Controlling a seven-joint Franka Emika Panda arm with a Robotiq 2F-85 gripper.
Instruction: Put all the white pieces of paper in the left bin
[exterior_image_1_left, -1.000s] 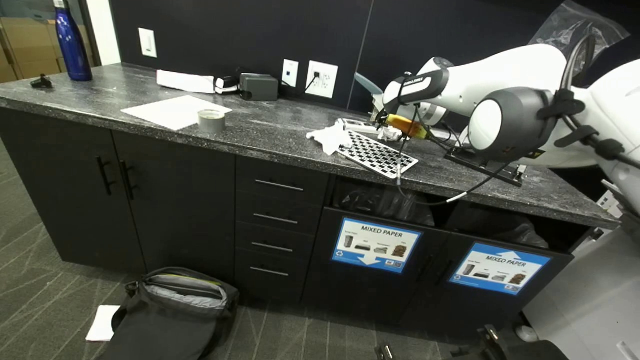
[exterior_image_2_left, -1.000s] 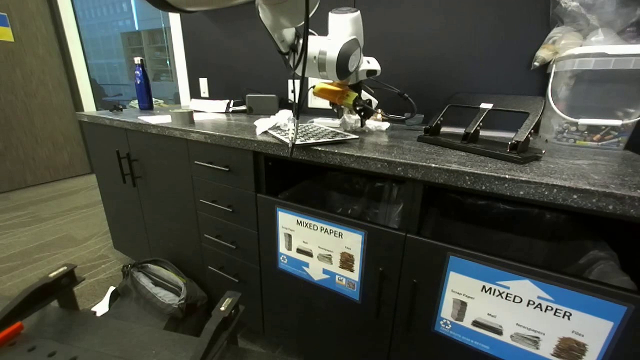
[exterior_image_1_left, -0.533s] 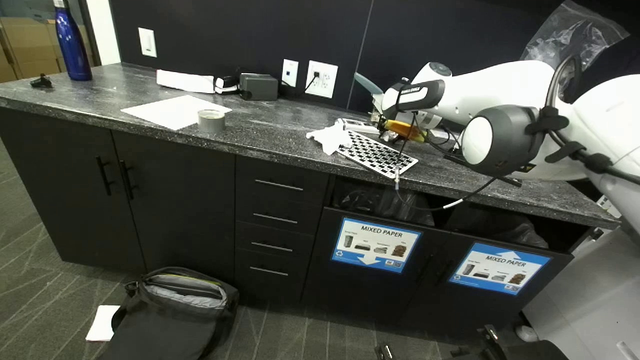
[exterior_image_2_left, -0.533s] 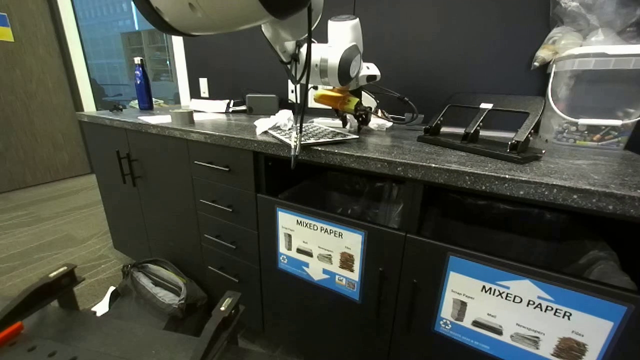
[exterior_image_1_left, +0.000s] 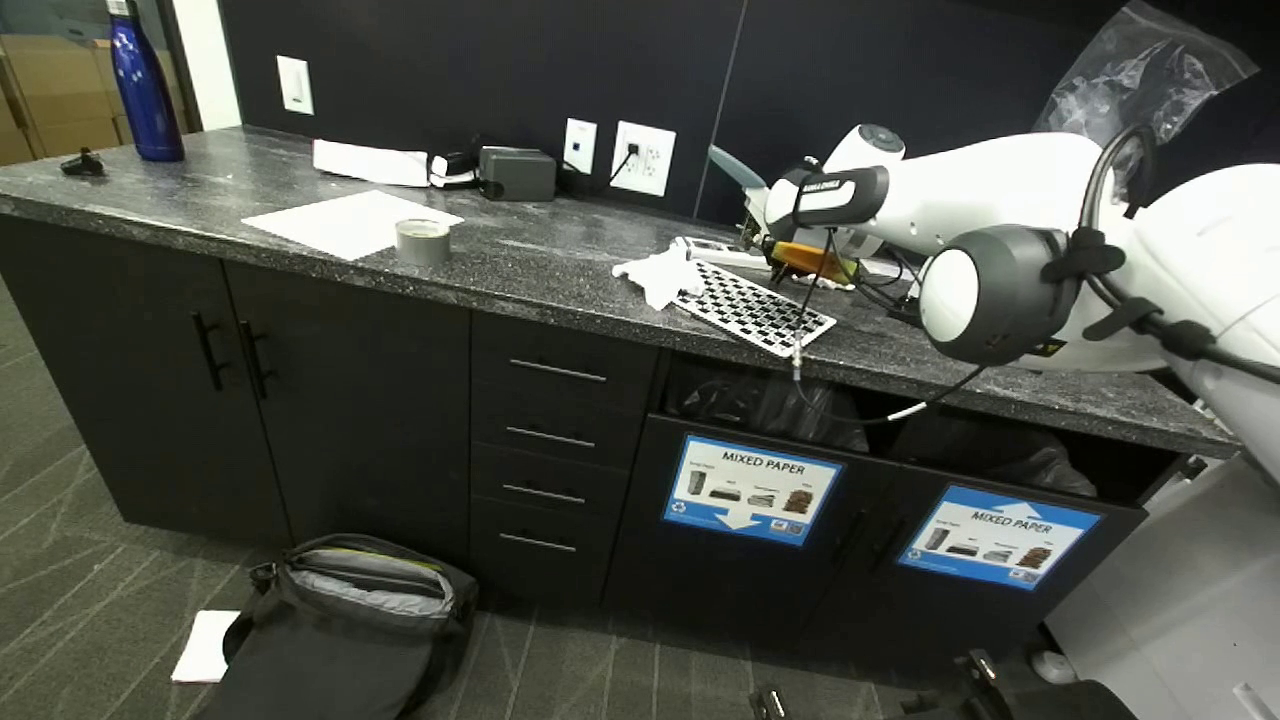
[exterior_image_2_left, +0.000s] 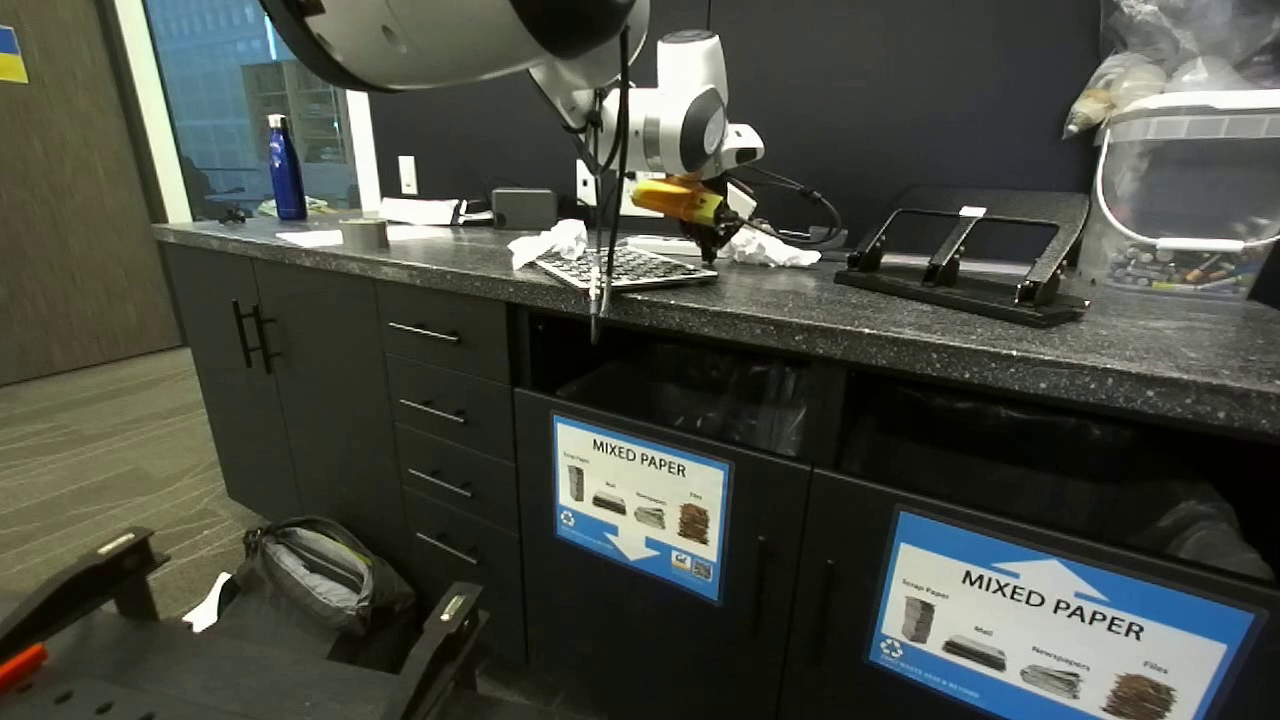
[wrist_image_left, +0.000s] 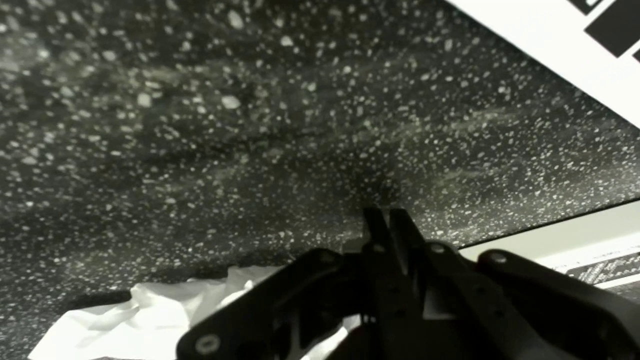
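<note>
My gripper (wrist_image_left: 386, 210) is shut low over the dark counter, and no paper shows between its fingertips. One crumpled white piece of paper (wrist_image_left: 145, 315) lies beside it at the lower left of the wrist view, partly hidden by the gripper's linkage. In an exterior view that paper (exterior_image_2_left: 772, 248) sits just right of the gripper (exterior_image_2_left: 708, 258). Another white piece of paper (exterior_image_1_left: 662, 276) rests on the end of the checkered mat (exterior_image_1_left: 768, 312). Below the counter stands the left bin (exterior_image_2_left: 650, 605), dark, with a blue-and-white label and an open top holding a clear liner.
A pale flat device (wrist_image_left: 590, 245) lies close to the fingers. Farther along the counter are a tape roll (exterior_image_1_left: 423, 243), a white sheet (exterior_image_1_left: 345, 222) and a blue bottle (exterior_image_1_left: 146, 90). A black stand (exterior_image_2_left: 965, 260) and clear bucket (exterior_image_2_left: 1180, 190) are at the other end.
The arm has come down and the gripper has gone from open to shut. The crumpled paper by the gripper has shifted to the right in both exterior views.
</note>
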